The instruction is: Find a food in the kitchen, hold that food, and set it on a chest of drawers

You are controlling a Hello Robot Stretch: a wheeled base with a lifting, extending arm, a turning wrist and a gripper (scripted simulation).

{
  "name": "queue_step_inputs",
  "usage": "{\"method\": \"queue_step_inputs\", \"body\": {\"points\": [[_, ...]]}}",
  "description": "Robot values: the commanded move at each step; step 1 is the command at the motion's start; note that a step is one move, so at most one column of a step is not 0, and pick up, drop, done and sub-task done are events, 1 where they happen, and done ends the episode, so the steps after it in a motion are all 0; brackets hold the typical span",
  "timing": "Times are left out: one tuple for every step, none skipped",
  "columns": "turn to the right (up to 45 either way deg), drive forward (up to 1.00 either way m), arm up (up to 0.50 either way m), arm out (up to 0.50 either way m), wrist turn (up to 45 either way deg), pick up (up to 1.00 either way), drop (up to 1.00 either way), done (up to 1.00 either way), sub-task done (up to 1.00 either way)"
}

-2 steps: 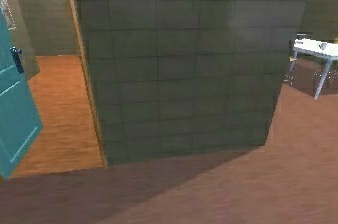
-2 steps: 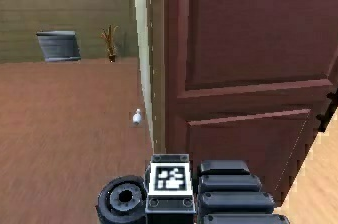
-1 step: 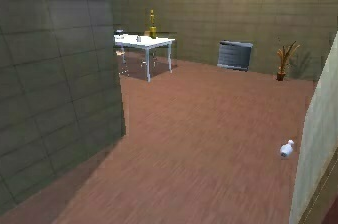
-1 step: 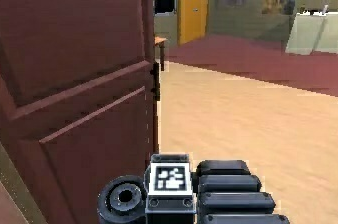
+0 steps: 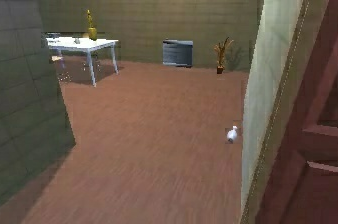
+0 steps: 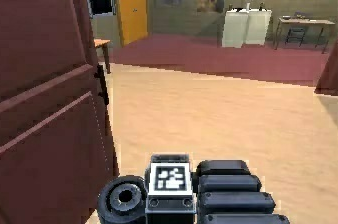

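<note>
— Looking past a reddish-brown door (image 5: 322,140), we see a white table (image 5: 85,45) far ahead.
— Our gripper (image 6: 127,197) sits low beside that door; its jaws and any load, we cannot tell.
— A small white blob (image 5: 234,134) lies by the wall (image 5: 267,90). Food? We cannot tell.

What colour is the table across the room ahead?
The table is white, top and legs; best seen in the forward view, upper left.

The white thing (image 5: 233,133) on the floor (image 5: 147,140), at 4 o'clock in the forward view, is too small to name. The bottom edge cuts off the hand (image 6: 127,198), at 6 o'clock in the arm side view.
</note>
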Motion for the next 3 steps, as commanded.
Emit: {"method": "queue_step_inputs", "body": {"points": [[0.0, 1.0, 0.0, 0.0, 0.0, 0.0, 0.0, 0.0, 0.0], [0.0, 0.75, 0.0, 0.0, 0.0, 0.0, 0.0, 0.0, 0.0], [18.0, 0.0, 0.0, 0.0, 0.0, 0.0, 0.0, 0.0, 0.0]]}}
